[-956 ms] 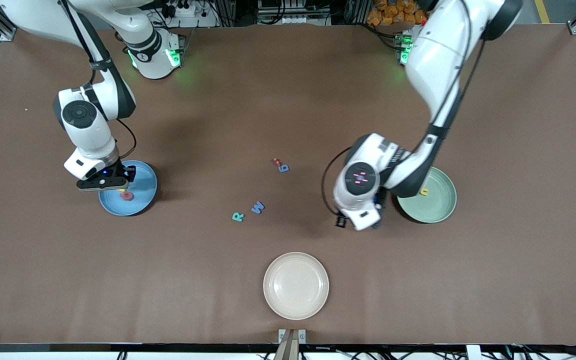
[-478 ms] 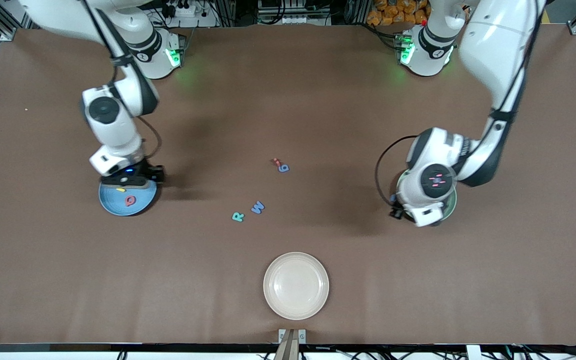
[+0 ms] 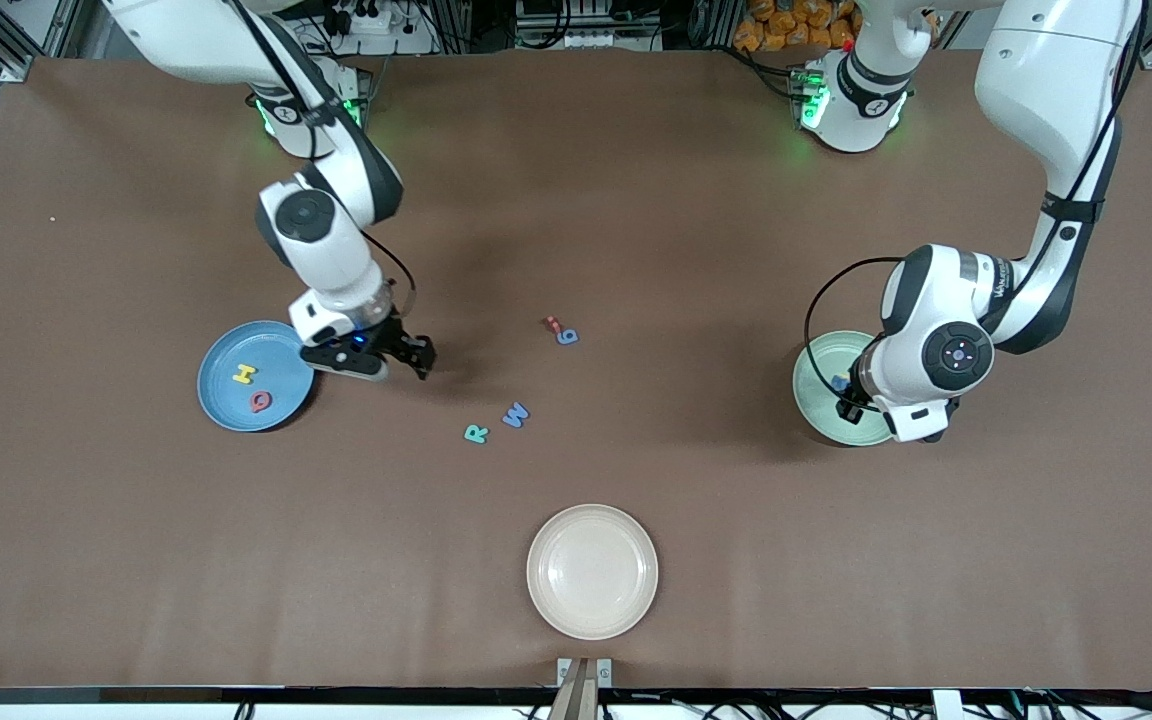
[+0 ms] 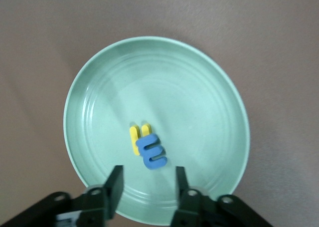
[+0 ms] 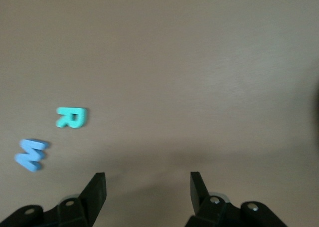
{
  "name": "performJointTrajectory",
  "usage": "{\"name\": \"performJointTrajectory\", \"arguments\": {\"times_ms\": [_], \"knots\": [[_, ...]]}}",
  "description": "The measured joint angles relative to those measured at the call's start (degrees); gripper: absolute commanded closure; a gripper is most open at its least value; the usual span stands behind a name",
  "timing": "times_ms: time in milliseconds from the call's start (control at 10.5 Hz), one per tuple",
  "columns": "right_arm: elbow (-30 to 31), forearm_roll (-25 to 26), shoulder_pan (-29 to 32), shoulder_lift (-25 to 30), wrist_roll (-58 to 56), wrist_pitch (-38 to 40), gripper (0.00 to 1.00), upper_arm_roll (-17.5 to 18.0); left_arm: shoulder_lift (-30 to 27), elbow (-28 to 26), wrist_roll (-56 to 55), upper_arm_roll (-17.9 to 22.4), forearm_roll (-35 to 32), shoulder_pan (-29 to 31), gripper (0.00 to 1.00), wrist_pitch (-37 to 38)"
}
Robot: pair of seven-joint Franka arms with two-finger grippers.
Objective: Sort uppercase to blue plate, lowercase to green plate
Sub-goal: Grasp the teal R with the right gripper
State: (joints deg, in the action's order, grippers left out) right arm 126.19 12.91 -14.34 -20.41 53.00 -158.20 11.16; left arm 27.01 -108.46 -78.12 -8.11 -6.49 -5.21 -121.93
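Note:
The blue plate (image 3: 256, 390) holds a yellow H (image 3: 244, 375) and a red Q (image 3: 260, 401). My right gripper (image 3: 414, 355) hangs open and empty over bare table between that plate and the loose letters; its own view (image 5: 148, 184) shows the teal R (image 5: 71, 117) and blue W (image 5: 31, 154). R (image 3: 476, 433), W (image 3: 516, 414), blue g (image 3: 566, 336) and a small red letter (image 3: 552, 323) lie mid-table. My left gripper (image 4: 148, 179) is open above the green plate (image 4: 199, 97), where a blue m (image 4: 152, 151) rests against a yellow letter (image 4: 135, 137). From the front, the left wrist covers much of the green plate (image 3: 816, 385).
A cream plate (image 3: 591, 570) with nothing on it sits nearest the front camera, at mid-table. The brown table stretches wide around the three plates. Both arm bases stand along the edge farthest from the front camera.
The right arm left the blue plate and swung toward mid-table, with the H now lying beside Q. The left arm moved over the green plate and opened; the blue m lies there.

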Motion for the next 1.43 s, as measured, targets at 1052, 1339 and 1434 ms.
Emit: {"name": "performJointTrajectory", "arguments": {"times_ms": [1052, 1339, 1434], "knots": [[-25.18, 13.61, -5.11, -19.92, 20.96, 9.29, 0.31, 0.64, 0.05, -0.32, 0.31, -0.85, -0.01, -5.45, 0.0, -2.05], [-29.26, 18.9, -5.43, -23.07, 25.55, 12.18, 0.32, 0.78, 0.06, -0.45, 0.31, -0.86, -0.01, -5.49, 0.0, -2.2], [-30.04, 18.92, -5.43, -23.49, 25.57, 12.62, 0.32, 0.81, 0.06, -0.48, 0.31, -0.87, -0.01, -5.5, 0.0, -2.25]]}}
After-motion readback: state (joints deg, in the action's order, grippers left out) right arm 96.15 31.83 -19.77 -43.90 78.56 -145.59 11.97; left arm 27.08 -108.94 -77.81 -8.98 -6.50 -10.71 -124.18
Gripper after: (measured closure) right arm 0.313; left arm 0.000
